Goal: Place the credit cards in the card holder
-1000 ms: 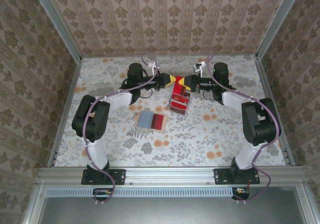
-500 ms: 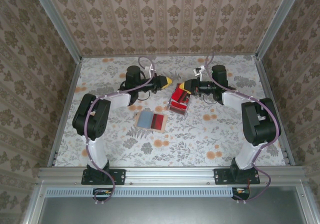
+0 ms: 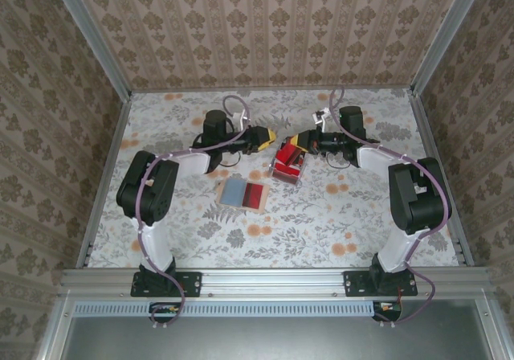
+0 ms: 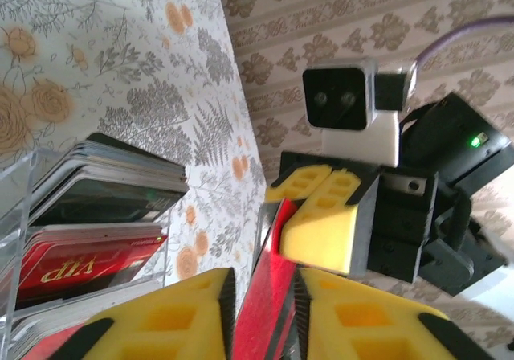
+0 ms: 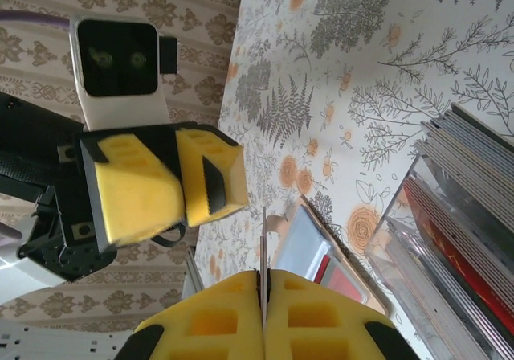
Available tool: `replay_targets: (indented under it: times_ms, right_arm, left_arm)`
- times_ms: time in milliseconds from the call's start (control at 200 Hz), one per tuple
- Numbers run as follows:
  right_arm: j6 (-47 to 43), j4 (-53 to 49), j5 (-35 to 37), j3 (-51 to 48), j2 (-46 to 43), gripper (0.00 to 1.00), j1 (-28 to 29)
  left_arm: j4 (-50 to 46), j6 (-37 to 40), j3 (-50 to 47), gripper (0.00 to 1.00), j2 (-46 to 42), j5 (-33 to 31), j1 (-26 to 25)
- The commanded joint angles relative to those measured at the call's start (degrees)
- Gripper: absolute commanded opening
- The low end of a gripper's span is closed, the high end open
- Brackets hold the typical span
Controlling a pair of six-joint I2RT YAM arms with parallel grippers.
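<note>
The surface (image 3: pixel 321 215) is white, with grey ferns and orange flowers all over it. Three walls stand around it: the back wall (image 3: pixel 273 30), the left wall (image 3: pixel 48 119) and the right wall (image 3: pixel 482 95). Each has brown paper with curly leaf shapes in rows. Shiny metal posts (image 3: pixel 90 34) stand in the back corners. A metal rail (image 3: pixel 273 280) runs along the near edge. The light is soft and even.

My table wears a pale floral cloth (image 3: pixel 321 215), with orange blossoms and grey ferns. A clear plastic tray (image 3: pixel 286 177) stands on it toward the far middle. Patterned beige wallpaper (image 3: pixel 273 30) lines three walls, and an aluminium rail (image 3: pixel 273 280) edges the near side.
</note>
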Motion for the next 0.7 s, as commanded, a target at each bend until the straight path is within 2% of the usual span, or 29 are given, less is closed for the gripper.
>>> replay_targets:
  times_ms: [0, 165, 370, 520, 695]
  right_arm:
    - [1.9, 3.88, -0.6, 0.55, -1.39, 0.0, -0.72]
    - [4.39, 7.28, -1.43, 0.46, -1.56, 0.0, -0.72]
    - [5.07, 7.73, -1.99, 0.81, -1.2, 0.0, -0.71]
    - [4.51, 7.19, -2.19, 0.55, -0.9, 0.0, -0.73]
    - [3.72, 6.14, -2.69, 0.48, -0.9, 0.0, -0.62]
  left_arm:
    - [-7.71, 7.35, 0.42, 0.32, -2.53, 2.07, -1.53]
    - [-18.6, 14.75, 2.27, 0.34, -3.84, 1.34, -3.26]
    - [-15.93, 12.52, 2.5, 0.33, -3.55, 2.44, -3.45]
    - [-15.62, 12.02, 3.67, 0.2, -3.03, 2.56, -3.54]
    - [-15.03, 11.48, 4.75, 0.13, -2.49, 2.82, -3.52]
